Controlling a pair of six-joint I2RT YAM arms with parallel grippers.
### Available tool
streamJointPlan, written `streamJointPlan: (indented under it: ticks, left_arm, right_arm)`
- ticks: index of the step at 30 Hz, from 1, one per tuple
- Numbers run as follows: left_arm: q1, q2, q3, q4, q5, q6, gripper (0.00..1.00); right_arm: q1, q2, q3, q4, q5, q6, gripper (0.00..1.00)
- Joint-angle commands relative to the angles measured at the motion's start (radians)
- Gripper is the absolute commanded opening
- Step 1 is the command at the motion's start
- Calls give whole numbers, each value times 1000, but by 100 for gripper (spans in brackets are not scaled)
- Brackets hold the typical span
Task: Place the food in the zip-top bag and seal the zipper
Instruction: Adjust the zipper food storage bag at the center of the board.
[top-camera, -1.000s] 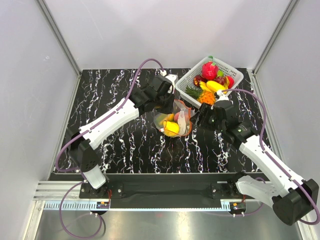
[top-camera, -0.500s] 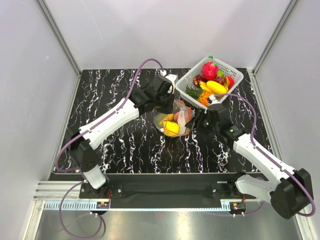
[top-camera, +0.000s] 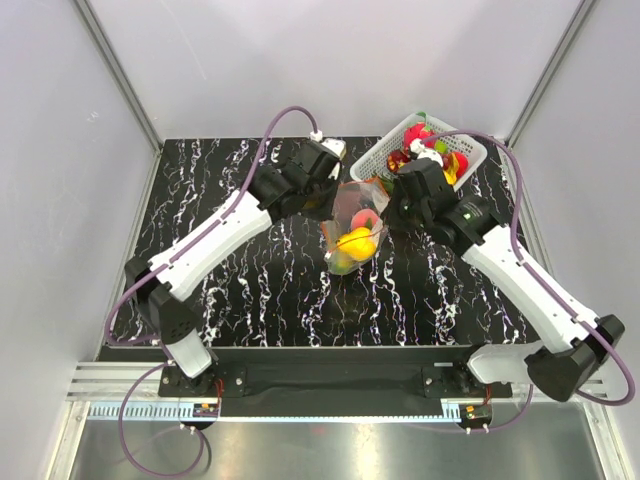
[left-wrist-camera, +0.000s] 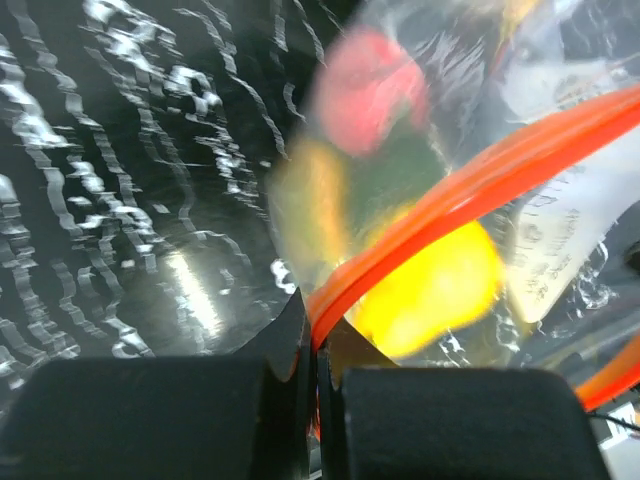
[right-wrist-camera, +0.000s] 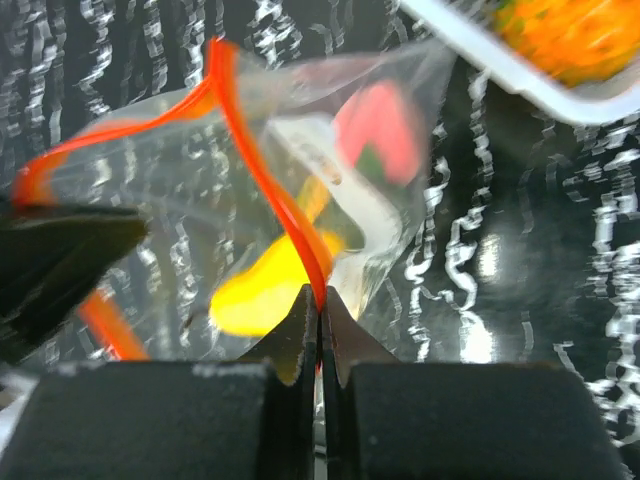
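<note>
Over a black marbled tabletop, the left jaws and the right jaws each clamp one side of the open zipper, pulled apart between them, with the bag of food slung beneath.

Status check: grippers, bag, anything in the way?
Left gripper shut on zipper. Right gripper shut on zipper. Zip-top bag held between them, food inside, mouth open. Basket close beside right gripper.

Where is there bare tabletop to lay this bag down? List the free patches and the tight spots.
Free: the table patch nearer than the zip-top bag, between the left arm and right arm; also the far-left corner beyond the left arm. Crowded: the far right, where the basket, the bag, the left gripper and the right gripper bunch together.
</note>
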Motion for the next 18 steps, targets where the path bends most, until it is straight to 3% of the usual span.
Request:
streamJointPlan:
  ticks: [1, 6, 11, 15, 18]
  left_arm:
    - [5, -45, 105, -104, -118, 22, 0]
    - [4, -81, 102, -160, -157, 31, 0]
    - [10, -123, 53, -183, -212, 51, 1]
    - [70, -146, 33, -219, -238, 58, 0]
    - [85, -180, 28, -235, -270, 54, 0]
  right_arm:
    - [38, 75, 108, -226, 194, -38, 0]
    - [50, 89, 152, -223, 192, -40, 0]
    - [87, 97, 148, -58, -61, -43, 0]
    - [156, 250, 257, -31, -95, -81, 0]
    - [174, 259, 282, 42, -154, -80, 0]
